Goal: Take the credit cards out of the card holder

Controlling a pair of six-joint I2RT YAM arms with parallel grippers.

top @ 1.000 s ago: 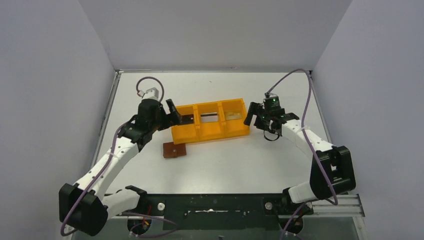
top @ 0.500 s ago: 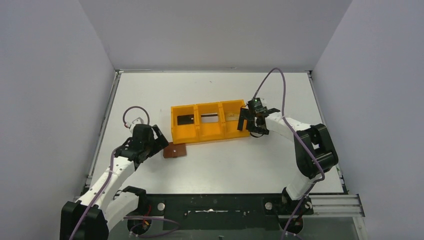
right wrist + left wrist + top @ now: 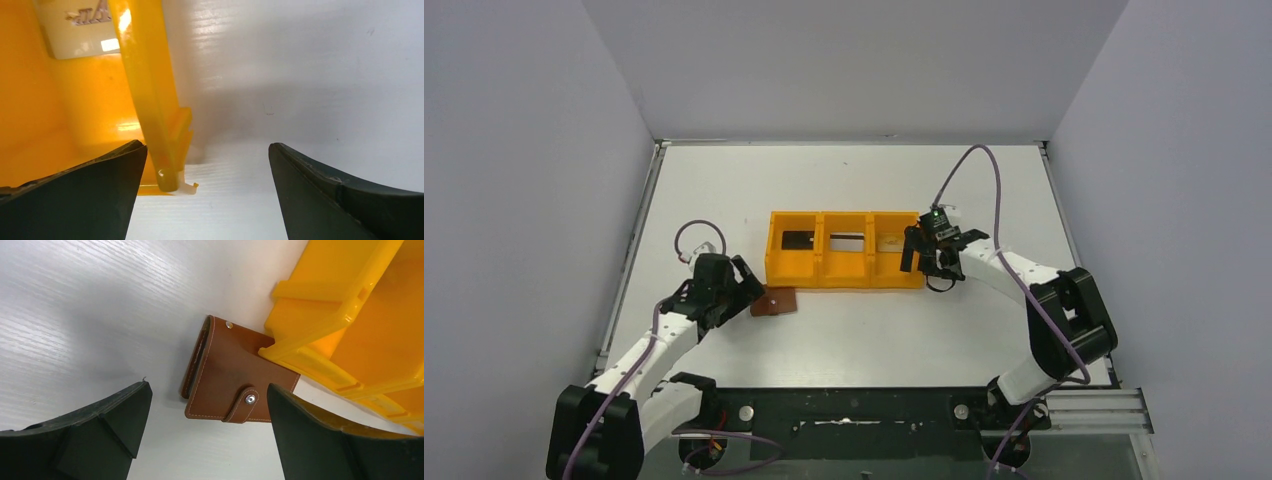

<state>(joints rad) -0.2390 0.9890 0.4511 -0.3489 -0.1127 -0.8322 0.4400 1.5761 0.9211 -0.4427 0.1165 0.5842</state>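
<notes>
Left gripper (image 3: pixel 207 387) and right gripper (image 3: pixel 207 145) both gaped; credit cards (image 3: pixel 795 240) lay in the orange tray (image 3: pixel 844 276), card holder (image 3: pixel 230 372) folded toward the left edge: apparently only the holder remained to be picked up.

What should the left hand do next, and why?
Probably just grasp the card holder and lift it: the card holder lies snapped shut, and the credit cards already seem to lie in the orange tray's three compartments.
</notes>
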